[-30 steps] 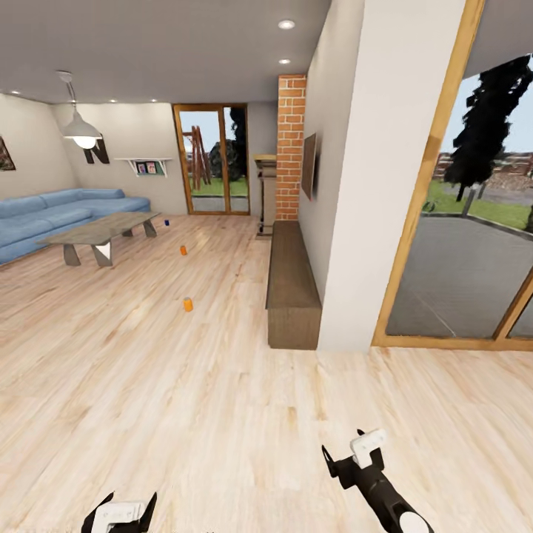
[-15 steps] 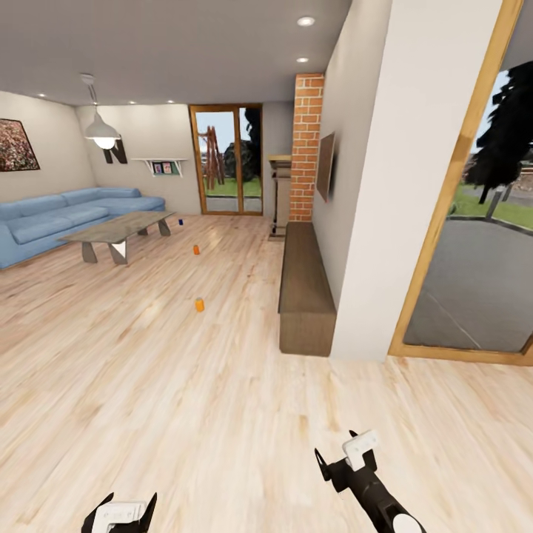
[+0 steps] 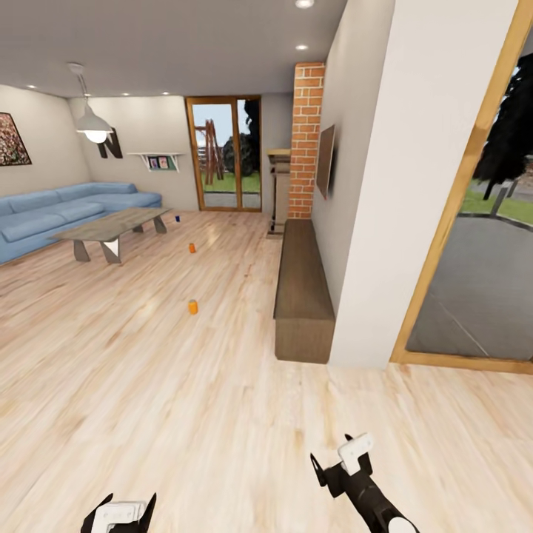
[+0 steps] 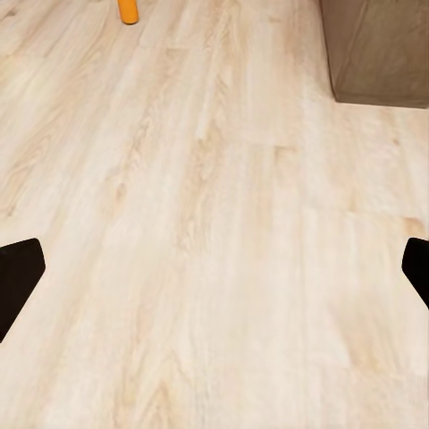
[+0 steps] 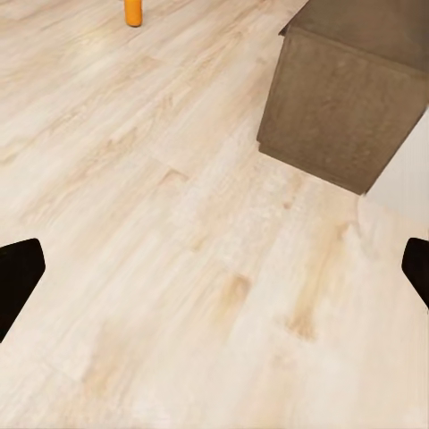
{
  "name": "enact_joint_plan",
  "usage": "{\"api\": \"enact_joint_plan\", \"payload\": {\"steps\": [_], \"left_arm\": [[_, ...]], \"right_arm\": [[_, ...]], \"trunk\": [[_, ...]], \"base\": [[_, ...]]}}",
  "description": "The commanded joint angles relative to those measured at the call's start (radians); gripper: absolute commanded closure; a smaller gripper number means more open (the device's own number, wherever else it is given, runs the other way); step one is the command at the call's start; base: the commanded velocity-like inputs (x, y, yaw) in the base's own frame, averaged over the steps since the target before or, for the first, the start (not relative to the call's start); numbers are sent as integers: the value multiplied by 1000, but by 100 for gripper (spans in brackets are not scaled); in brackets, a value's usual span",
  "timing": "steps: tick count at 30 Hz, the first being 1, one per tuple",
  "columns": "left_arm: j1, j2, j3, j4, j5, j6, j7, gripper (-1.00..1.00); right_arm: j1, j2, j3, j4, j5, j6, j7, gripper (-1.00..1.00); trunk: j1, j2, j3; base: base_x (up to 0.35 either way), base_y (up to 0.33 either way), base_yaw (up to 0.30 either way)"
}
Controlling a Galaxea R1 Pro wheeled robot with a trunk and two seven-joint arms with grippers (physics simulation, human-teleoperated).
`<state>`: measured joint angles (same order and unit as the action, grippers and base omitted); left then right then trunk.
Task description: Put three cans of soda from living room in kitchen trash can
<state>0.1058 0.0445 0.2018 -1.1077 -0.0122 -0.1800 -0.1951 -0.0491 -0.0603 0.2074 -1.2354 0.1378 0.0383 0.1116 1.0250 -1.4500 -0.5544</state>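
Three cans of soda stand on the living room's wooden floor ahead of me. The nearest orange can (image 3: 192,306) is in mid-floor and is also caught far off in the left wrist view (image 4: 130,9) and the right wrist view (image 5: 133,11). A second orange can (image 3: 192,248) stands further back, and a small blue can (image 3: 177,218) sits beyond the coffee table's end. My left gripper (image 3: 124,508) (image 4: 214,273) hangs open and empty low over the floor. My right gripper (image 3: 337,459) (image 5: 214,273) is likewise open and empty. The tash can is out of view.
A long low brown cabinet (image 3: 302,289) (image 5: 349,98) runs along the white wall (image 3: 414,185) on the right. A grey coffee table (image 3: 111,226) and blue sofa (image 3: 52,215) stand at the left. Glass doors (image 3: 474,281) open to the right.
The whole picture has shifted, so the camera has moved and sits a little nearer the room. The cans stay where they were. Both grippers remain open.
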Motion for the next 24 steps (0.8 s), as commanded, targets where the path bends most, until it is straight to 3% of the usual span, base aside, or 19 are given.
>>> {"api": "enact_joint_plan", "payload": {"steps": [1,9,19,24], "left_arm": [[0,0,0,0,0,0,0,-100],[0,0,0,0,1,-3,2,-100],[0,0,0,0,2,-10,2,-100],[0,0,1,-1,2,-9,3,-100]], "right_arm": [[0,0,2,1,0,0,-3,-100],[0,1,38,16,-1,-4,-80,-100],[0,2,45,28,-1,-14,-92,-100],[0,14,47,34,0,-14,-96,-100]], "trunk": [[0,0,-2],[0,0,-10],[0,0,-11],[0,0,-11]], "base": [[294,-176,12],[281,-176,39],[213,-121,14],[162,-96,173]]}}
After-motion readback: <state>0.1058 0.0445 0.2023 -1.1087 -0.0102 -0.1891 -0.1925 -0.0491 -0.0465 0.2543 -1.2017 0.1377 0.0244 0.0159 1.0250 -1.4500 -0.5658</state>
